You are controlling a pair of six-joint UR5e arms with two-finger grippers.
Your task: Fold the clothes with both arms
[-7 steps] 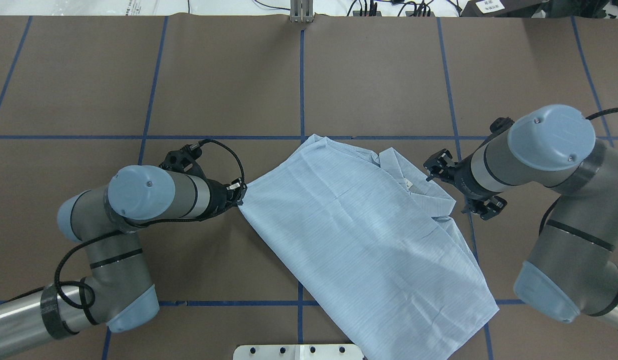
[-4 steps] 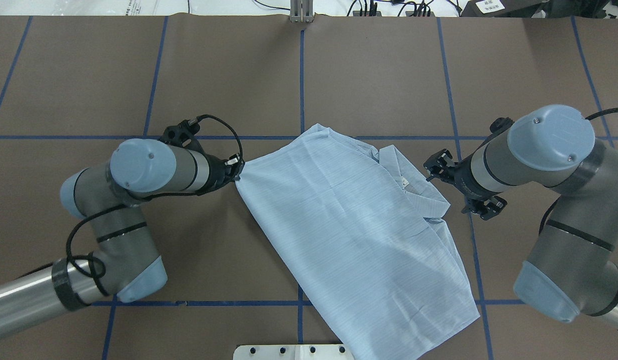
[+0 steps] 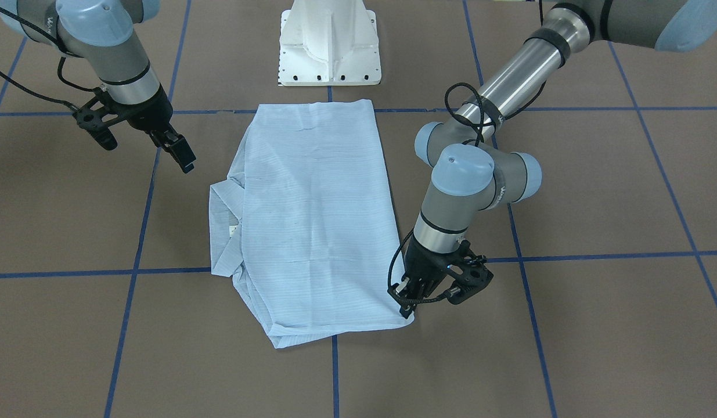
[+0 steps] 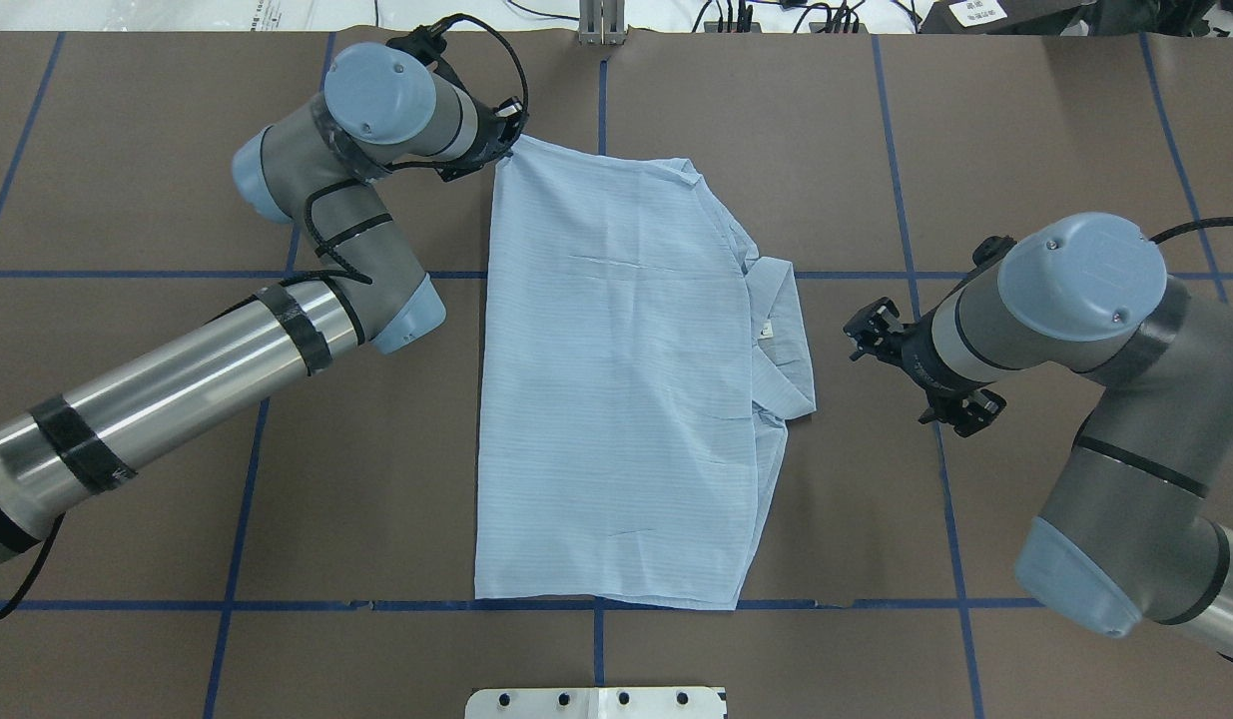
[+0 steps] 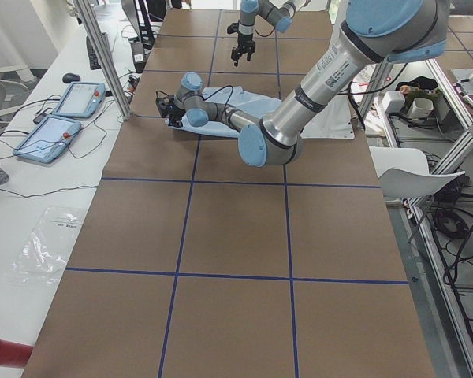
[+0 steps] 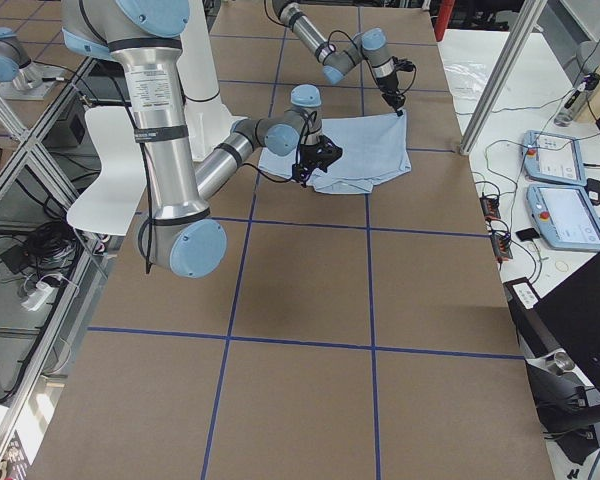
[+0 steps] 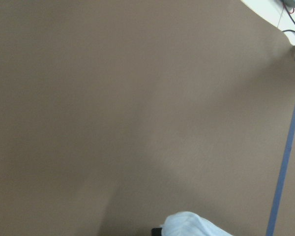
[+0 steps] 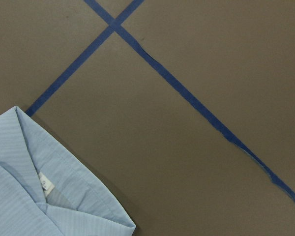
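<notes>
The pale blue striped shirt (image 4: 616, 379) lies folded flat as a long rectangle in the middle of the table, with its collar (image 4: 781, 340) sticking out on the right side. My left gripper (image 4: 504, 135) is shut on the shirt's far left corner, low at the table; this also shows in the front view (image 3: 406, 307). A bit of fabric (image 7: 191, 223) shows at the bottom of the left wrist view. My right gripper (image 3: 181, 154) is open and empty, hovering just right of the collar (image 8: 39, 187), apart from it.
The brown table cover (image 4: 177, 150) carries a blue tape grid. The white pedestal base (image 3: 329, 43) stands at the near edge by the shirt's hem. A metal post (image 4: 601, 25) stands at the far edge. Teach pendants (image 5: 79, 98) lie beyond the table.
My left gripper has pulled the shirt's corner far forward, away from the robot. The shirt swung from a diagonal to lie straight along the grid. The right gripper has barely moved.
</notes>
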